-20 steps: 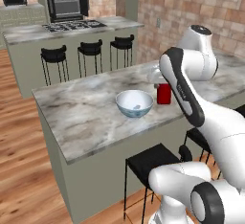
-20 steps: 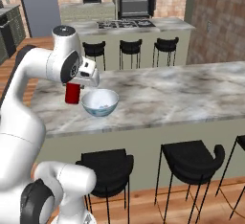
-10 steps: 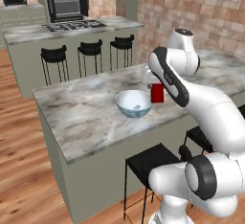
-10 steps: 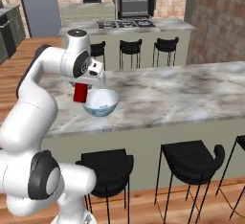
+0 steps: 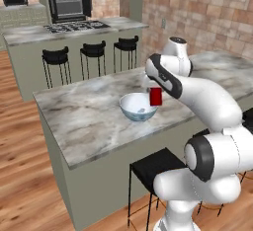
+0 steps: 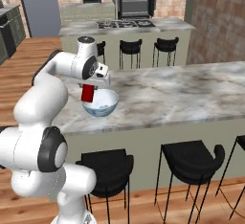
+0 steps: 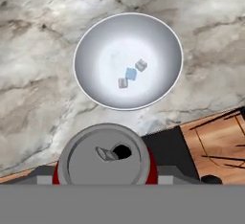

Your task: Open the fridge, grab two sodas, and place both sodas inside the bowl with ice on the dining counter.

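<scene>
Seemingly gripped, red can hides the jaws beside bowl.

Bowl on dining counter; soda just beside its rim.

Even, bright light is falling across the marble counter; soft shadows are pooling under it around the stools. The bowl is showing gentle interior shading, without glare or blur.

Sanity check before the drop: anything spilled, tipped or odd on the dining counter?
Nothing stands out. The bowl sits upright on the dining counter with a few ice cubes inside, no spill. The red soda can hangs upright in the gripper beside the bowl's rim.
</scene>
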